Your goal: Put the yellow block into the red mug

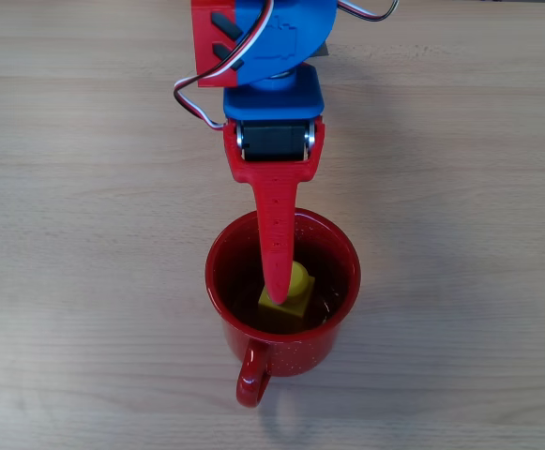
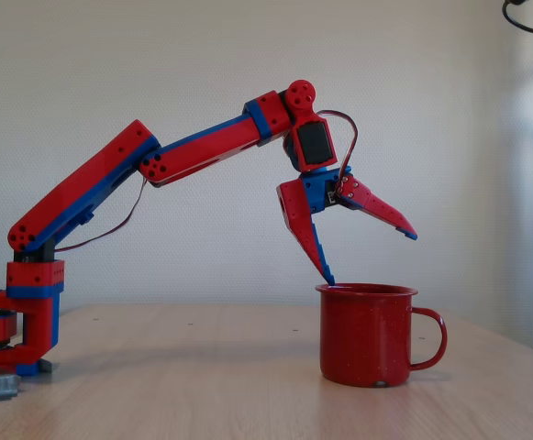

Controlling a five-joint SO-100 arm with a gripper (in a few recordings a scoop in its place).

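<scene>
The red mug (image 1: pixel 295 354) stands on the wooden table with its handle toward the bottom of the overhead view; in the fixed view the red mug (image 2: pixel 367 335) has its handle on the right. The yellow block (image 1: pixel 289 302) lies inside the mug, stud up, slightly tilted, and nothing grips it. My red gripper (image 2: pixel 370 257) hangs open just above the mug. Its lower fingertip is at the rim's left edge and its upper finger is spread out to the right. From overhead the gripper (image 1: pixel 275 264) has one long red finger across the mug's mouth, partly covering the block.
The bare wooden table (image 1: pixel 84 281) spreads all around the mug. The arm's base (image 2: pixel 27 321) stands far left in the fixed view, and a white wall lies behind it.
</scene>
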